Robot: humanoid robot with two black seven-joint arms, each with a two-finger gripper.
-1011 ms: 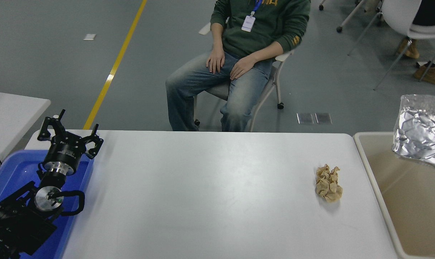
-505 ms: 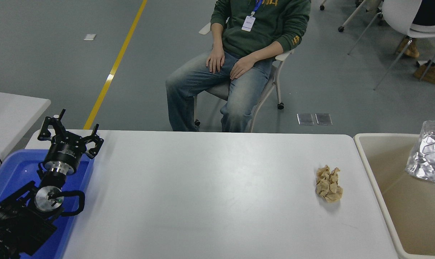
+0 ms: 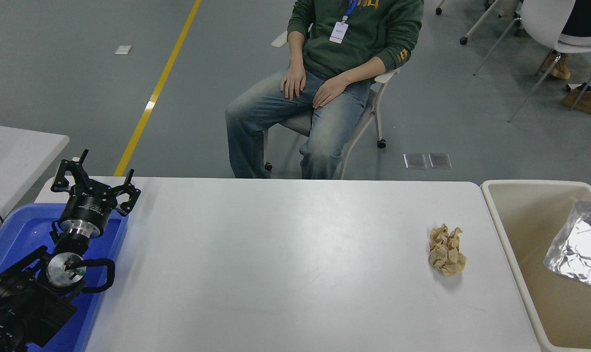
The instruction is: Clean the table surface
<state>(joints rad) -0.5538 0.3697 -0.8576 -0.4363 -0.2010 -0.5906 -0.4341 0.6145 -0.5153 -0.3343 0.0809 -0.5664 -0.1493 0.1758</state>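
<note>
— What is lying on the table surface (image 3: 285, 259) right now?

— The wide white tabletop is filling the middle of the view, and one crumpled wad of brown paper (image 3: 446, 250) is sitting on it near the right end, well apart from anything else.

— And past that edge?

— A beige bin (image 3: 508, 244) is standing just beside the table's right end. A crinkled sheet of silver foil (image 3: 576, 249) is showing inside it against the right edge of the picture; whether it is resting on the bin's floor or hanging above it is hard to tell from this angle.

— Where are the arms?

— The left gripper (image 3: 96, 178) is hovering at the lower left over a blue tray (image 3: 11, 230) that is overlapping the table's left corner. Its black jaws are spread wide and gripping nothing. No right arm is showing.

— Anyone else around?

— A person in a green sweater and jeans (image 3: 324, 73) is sitting on a chair beyond the far edge, hands resting on thighs. A smaller white table (image 3: 11, 151) is poking in at the left.
</note>
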